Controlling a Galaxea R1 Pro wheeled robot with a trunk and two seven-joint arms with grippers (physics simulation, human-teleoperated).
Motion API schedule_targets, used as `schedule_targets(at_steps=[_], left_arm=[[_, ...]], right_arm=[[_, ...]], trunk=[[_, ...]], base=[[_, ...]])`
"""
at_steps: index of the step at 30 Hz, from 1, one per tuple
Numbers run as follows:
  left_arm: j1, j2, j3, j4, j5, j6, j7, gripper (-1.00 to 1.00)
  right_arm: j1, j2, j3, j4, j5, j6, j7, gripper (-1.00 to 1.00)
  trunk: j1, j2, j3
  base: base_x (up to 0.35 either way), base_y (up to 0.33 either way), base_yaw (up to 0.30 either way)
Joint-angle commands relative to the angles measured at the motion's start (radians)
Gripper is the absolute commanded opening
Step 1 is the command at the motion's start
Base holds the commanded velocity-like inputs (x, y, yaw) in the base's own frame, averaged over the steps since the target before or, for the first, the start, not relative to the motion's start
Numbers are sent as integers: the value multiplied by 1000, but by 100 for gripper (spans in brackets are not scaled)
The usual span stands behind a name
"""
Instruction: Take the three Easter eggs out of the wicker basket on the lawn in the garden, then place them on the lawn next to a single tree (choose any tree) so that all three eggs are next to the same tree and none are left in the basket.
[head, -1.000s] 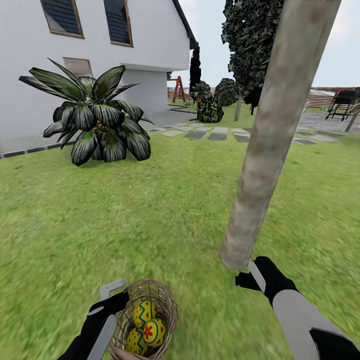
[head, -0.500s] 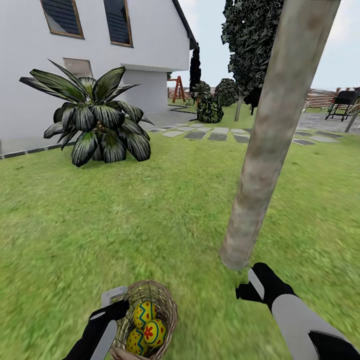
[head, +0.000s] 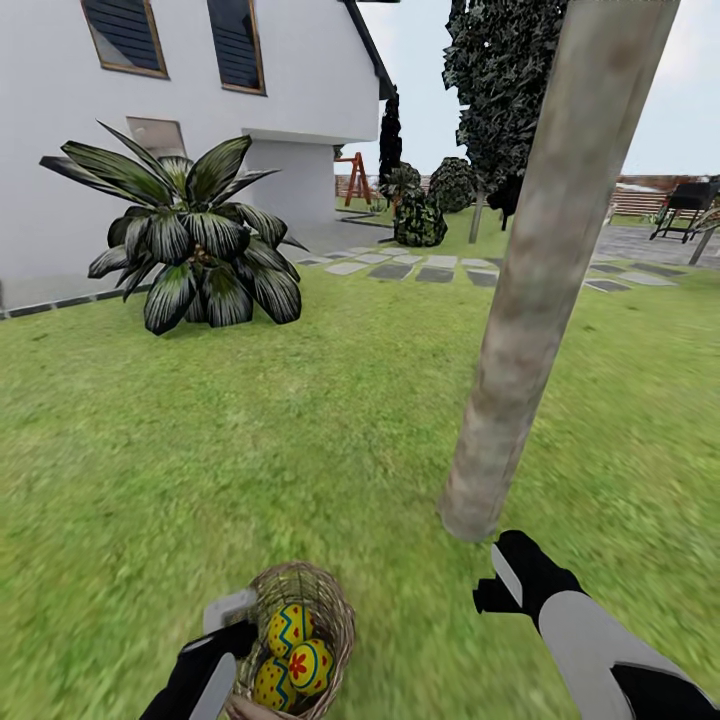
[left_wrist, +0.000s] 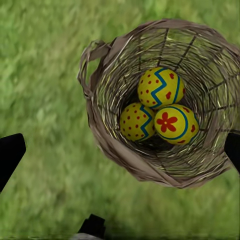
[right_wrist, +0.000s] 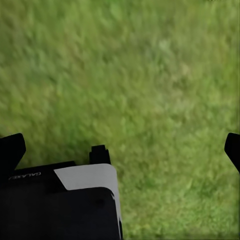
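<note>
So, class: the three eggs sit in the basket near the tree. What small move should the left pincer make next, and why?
Probably lower the left pincer into the wicker basket around the top egg. Its fingers are spread wide above the basket, all three eggs lie inside, and the tree trunk stands close by.

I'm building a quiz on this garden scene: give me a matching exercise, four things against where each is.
Things:
1. eggs
2. basket
3. right claw
4. palm

Places:
A. by the white house
B. over bare grass near the trunk's foot
C. inside the basket
D. on the lawn beside the left claw

Pairs: 1-C, 2-D, 3-B, 4-A
</note>
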Motion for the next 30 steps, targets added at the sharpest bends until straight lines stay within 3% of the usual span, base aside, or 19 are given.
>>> schedule_targets(at_steps=[1, 7, 12, 16, 19, 24, 30], left_arm=[[-3, 0, -2, 14, 10, 2, 8, 100], [-34, -11, -1, 80, 13, 25, 0, 100], [-106, -20, 0, 115, 13, 107, -8, 100], [-168, -24, 0, 171, 14, 127, -12, 100], [-233, -26, 2, 291, 18, 128, -45, 100], [-279, -25, 4, 428, 21, 103, -136, 100], [-289, -24, 4, 463, 19, 86, -179, 100]], right_arm=[[-1, 1, -8, -1, 9, 4, 2, 100], [-1, 2, -6, -1, 9, 2, 2, 100], [-1, 2, -5, 0, 10, -1, 1, 100], [-1, 3, -4, -1, 11, -2, 0, 100], [0, 4, -3, 0, 11, -3, 0, 100], [0, 5, -3, 0, 11, -4, 0, 100], [-1, 7, -3, 0, 11, -5, 1, 100]], trunk=[[-4, 6, 2], [-27, 48, 21], [-46, 83, 36], [-61, 111, 49], [-73, 132, 58], [-92, 167, 74], [-92, 167, 74]], base=[[0, 0, 0], [0, 0, 0], [0, 0, 0], [0, 0, 0], [0, 0, 0], [0, 0, 0], [0, 0, 0]])
